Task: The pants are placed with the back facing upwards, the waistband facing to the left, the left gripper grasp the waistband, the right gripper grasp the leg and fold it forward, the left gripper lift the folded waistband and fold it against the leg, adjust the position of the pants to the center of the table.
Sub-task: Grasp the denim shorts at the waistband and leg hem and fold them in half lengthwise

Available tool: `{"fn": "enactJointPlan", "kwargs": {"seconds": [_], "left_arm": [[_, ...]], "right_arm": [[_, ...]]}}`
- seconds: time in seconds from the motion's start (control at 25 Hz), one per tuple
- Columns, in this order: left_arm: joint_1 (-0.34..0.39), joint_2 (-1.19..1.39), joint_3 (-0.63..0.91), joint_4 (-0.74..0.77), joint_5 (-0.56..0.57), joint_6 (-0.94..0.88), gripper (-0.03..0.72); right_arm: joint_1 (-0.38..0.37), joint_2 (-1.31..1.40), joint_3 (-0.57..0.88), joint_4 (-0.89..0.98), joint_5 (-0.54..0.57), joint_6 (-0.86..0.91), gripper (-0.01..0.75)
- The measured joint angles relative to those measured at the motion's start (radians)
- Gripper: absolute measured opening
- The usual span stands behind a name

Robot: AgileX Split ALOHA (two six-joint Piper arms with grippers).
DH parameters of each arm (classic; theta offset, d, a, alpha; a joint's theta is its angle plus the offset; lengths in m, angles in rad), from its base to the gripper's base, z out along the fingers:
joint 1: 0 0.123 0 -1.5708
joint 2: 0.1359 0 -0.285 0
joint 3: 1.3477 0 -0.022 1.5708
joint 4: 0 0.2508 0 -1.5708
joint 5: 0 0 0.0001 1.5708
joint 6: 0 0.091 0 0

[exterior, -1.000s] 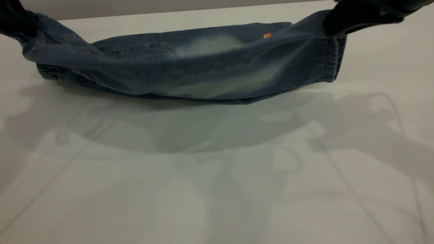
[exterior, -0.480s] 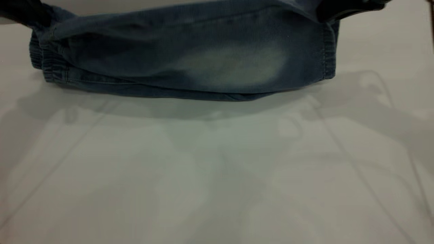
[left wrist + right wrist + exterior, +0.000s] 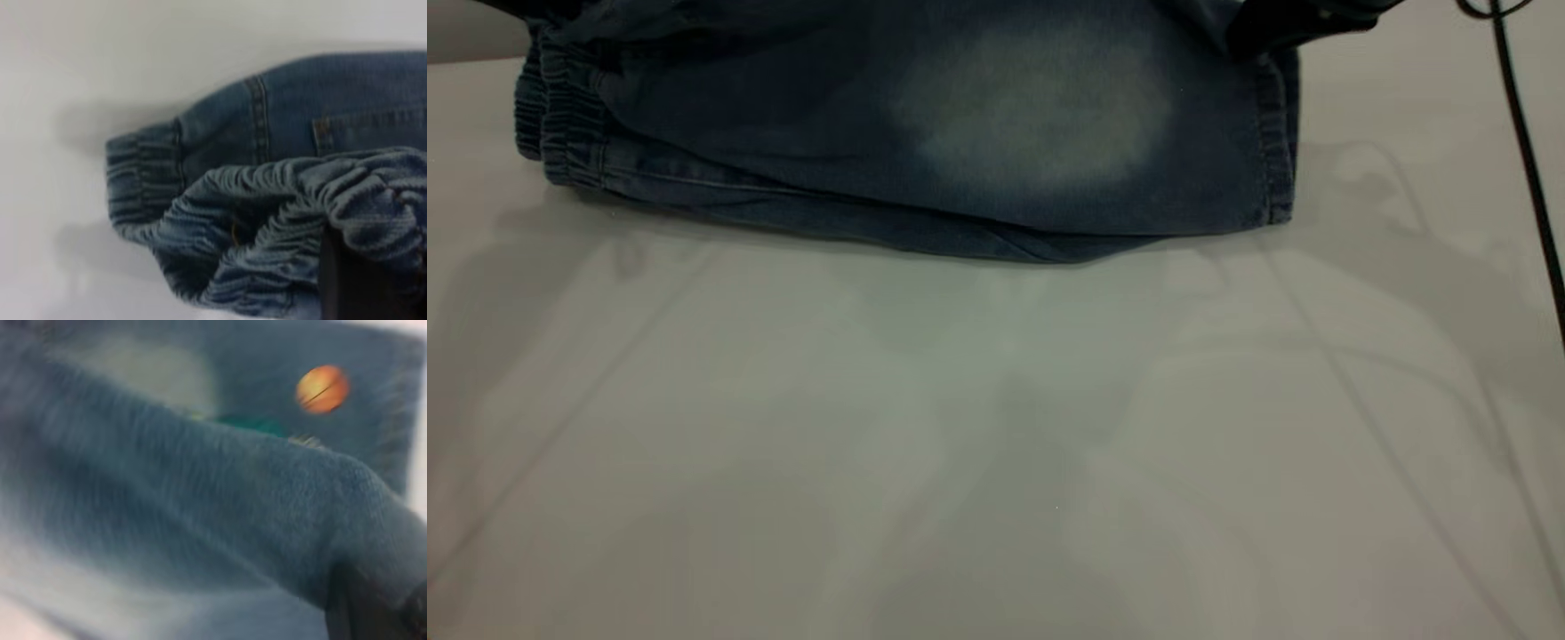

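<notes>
My left end effector (image 3: 363, 280) is up at the far left corner of the desk (image 3: 996, 444), clamped on the waistband (image 3: 267, 200). In my left wrist view the ruched elastic bunches up right over the black finger (image 3: 347, 287), so the denim is pinched in there. Just past it a flat stretch of the pants (image 3: 925, 133) lies on the desk, with a seam and the corner of a back pocket (image 3: 360, 130) showing.

Between my two end effectors the pants hang as one wide panel. The leg (image 3: 1040, 107) with its big pale oval patch faces the outside camera, and the lower fold of the denim touches the desk.

Over at the leg hem is my right end effector (image 3: 1280, 27), closed on the denim. In my right wrist view the cloth drapes over the dark finger (image 3: 373, 607), and beyond it I can see the orange basketball (image 3: 322, 389) of the cartoon. A black cable (image 3: 1525, 160) hangs down just beside that end effector, on the outer side.
</notes>
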Motion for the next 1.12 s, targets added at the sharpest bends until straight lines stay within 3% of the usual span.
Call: {"fn": "enactJointPlan", "kwargs": {"seconds": [0.4, 0.84, 1.0, 1.12], "left_arm": [[-0.001, 0.077, -0.002, -0.001, -0.135, 0.007, 0.144], [-0.001, 0.099, -0.002, 0.001, -0.173, 0.042, 0.144], [0.002, 0.099, -0.002, 0.017, -0.171, 0.061, 0.145], [0.003, 0.099, -0.001, 0.011, -0.162, 0.061, 0.195]], "right_arm": [[-0.003, 0.043, 0.000, 0.004, -0.214, -0.002, 0.029], [-0.004, 0.071, 0.000, 0.003, -0.236, -0.003, 0.043], [-0.008, 0.071, 0.000, 0.004, -0.242, -0.002, 0.109], [-0.007, 0.071, 0.000, 0.004, -0.207, -0.002, 0.200]]}}
